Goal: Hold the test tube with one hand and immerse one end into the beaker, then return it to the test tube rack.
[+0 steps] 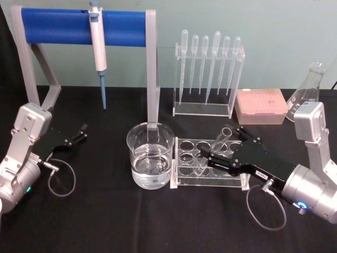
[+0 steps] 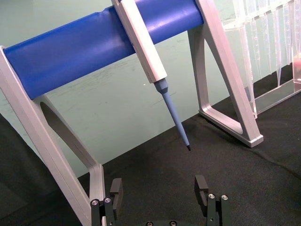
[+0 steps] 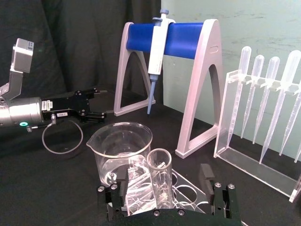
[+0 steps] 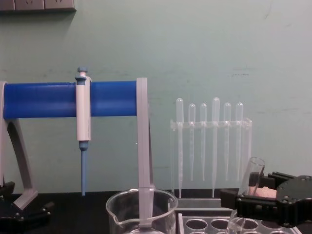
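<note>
Lower right of the head view: the right claw (image 3: 162, 181) is spread around the test tube (image 1: 223, 139), not yet pinching it. The tube leans in the clear rack (image 1: 181, 182). An off-centre squeeze could jam the glass against the rack's holes or let it slip. The part-filled beaker (image 1: 150, 158) stands just beside the rack at centre, and a careless swing might knock it. The left claw (image 2: 159, 188), also spread, idles at far left near the pipettor stand (image 1: 152, 63).
</note>
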